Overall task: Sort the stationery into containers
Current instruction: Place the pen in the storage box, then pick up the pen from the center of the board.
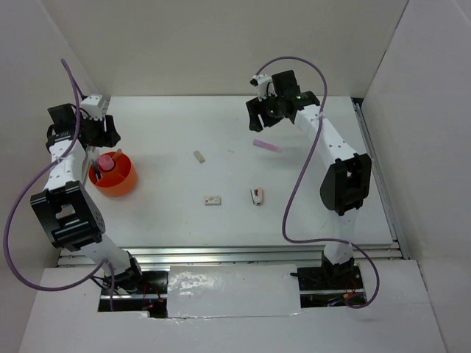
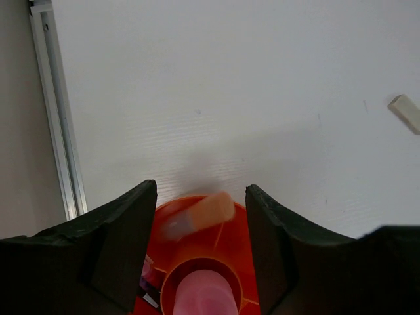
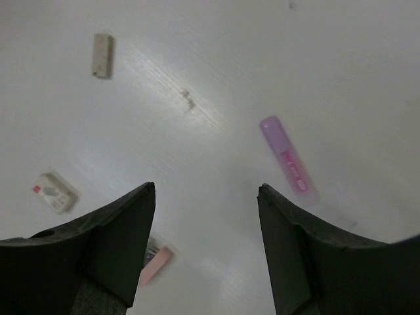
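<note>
The orange-red tub (image 1: 121,181) stands at the left with a pink stubby cylinder (image 1: 107,161) upright in it. My left gripper (image 1: 98,137) hangs open just behind and above the tub (image 2: 231,244). In the left wrist view a blurred orange bit (image 2: 201,214) shows between the open jaws (image 2: 201,190) over the tub's far rim, touching neither finger, with the pink cylinder (image 2: 203,295) below it. My right gripper (image 1: 263,118) is open and empty (image 3: 206,190), above the table behind a lilac pen (image 1: 266,145) (image 3: 285,156).
Loose on the table lie a white eraser block (image 1: 199,156) (image 3: 101,55) (image 2: 405,111), a white block with a red mark (image 1: 213,200) (image 3: 54,191) and a pink-and-white block (image 1: 256,195) (image 3: 156,261). White walls stand left, right and behind. A metal rail (image 2: 59,125) runs along the left edge.
</note>
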`<state>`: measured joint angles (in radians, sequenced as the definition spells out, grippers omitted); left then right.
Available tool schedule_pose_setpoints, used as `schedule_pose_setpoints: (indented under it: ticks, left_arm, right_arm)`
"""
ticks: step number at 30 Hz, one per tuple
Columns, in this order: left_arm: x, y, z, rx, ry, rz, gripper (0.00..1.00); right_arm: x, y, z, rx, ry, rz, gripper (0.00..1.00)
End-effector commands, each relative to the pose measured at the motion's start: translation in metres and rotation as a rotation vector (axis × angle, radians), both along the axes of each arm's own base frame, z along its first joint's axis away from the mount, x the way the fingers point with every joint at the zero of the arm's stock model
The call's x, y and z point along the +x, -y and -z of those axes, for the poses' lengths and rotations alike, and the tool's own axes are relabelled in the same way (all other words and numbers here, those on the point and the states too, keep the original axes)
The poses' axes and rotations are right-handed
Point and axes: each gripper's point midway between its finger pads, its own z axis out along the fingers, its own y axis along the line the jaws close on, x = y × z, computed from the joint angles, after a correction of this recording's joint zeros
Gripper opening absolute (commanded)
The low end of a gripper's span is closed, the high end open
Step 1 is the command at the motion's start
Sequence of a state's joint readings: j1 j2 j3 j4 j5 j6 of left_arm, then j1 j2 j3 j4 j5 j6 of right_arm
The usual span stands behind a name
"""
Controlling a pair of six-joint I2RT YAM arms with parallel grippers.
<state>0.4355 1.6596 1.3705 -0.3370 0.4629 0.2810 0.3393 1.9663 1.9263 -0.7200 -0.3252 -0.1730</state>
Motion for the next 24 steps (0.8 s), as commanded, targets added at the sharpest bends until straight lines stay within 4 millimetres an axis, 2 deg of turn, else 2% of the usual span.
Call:
schedule_pose_setpoints:
  ticks: [1,3,4,5,6,8,9,11,12,13,14,16,17,18,21,24]
  left_arm:
    - [0.011,0.01,-0.07,-0.021,0.183,0.032,0.69]
    - [0.013,0.02,-0.095,-0.045,0.23,0.062,0.69]
    - [0.015,0.024,-0.106,-0.044,0.253,0.077,0.69]
    - [0.014,0.028,-0.112,-0.05,0.263,0.089,0.69]
    - [0.013,0.035,-0.12,-0.062,0.281,0.111,0.69]
    - [0.01,0.047,-0.129,-0.065,0.3,0.134,0.69]
    - [0.01,0.051,-0.132,-0.063,0.31,0.135,0.7]
    - [0.004,0.065,-0.133,-0.06,0.321,0.163,0.7]
    - [0.002,0.069,-0.131,-0.057,0.321,0.171,0.71]
    - [0.0,0.076,-0.136,-0.048,0.334,0.185,0.72]
    - [-0.002,0.08,-0.137,-0.044,0.339,0.191,0.72]
    - [-0.005,0.086,-0.14,-0.045,0.348,0.199,0.72]
    - [-0.006,0.088,-0.141,-0.048,0.351,0.205,0.73]
    - [-0.007,0.09,-0.143,-0.051,0.354,0.21,0.73]
    - [-0.008,0.093,-0.148,-0.065,0.359,0.218,0.73]
    - [-0.008,0.095,-0.149,-0.074,0.359,0.221,0.73]
  right_arm:
    - [0.019,0.022,0.005,-0.138,0.049,-0.05,0.69]
    - [0.028,0.03,0.007,-0.2,0.074,-0.087,0.65]
    - [0.032,0.03,0.021,-0.219,0.055,-0.104,0.63]
    - [0.035,0.033,0.021,-0.231,0.059,-0.116,0.62]
    - [0.038,0.032,0.037,-0.252,0.046,-0.154,0.61]
    - [0.042,0.033,0.046,-0.273,0.045,-0.179,0.61]
    - [0.045,0.034,0.06,-0.286,0.026,-0.191,0.63]
    - [0.053,0.036,0.071,-0.304,0.031,-0.202,0.66]
    - [0.056,0.036,0.086,-0.312,0.01,-0.208,0.69]
    - [0.062,0.036,0.086,-0.31,0.017,-0.201,0.7]
    - [0.065,0.039,0.099,-0.312,-0.007,-0.196,0.7]
    - [0.071,0.041,0.102,-0.29,-0.017,-0.189,0.75]
    - [0.074,0.046,0.112,-0.285,-0.038,-0.176,0.77]
    - [0.078,0.048,0.112,-0.273,-0.036,-0.169,0.76]
    - [0.079,0.058,0.128,-0.276,-0.074,-0.155,0.75]
    - [0.071,0.066,0.143,-0.288,-0.128,-0.164,0.71]
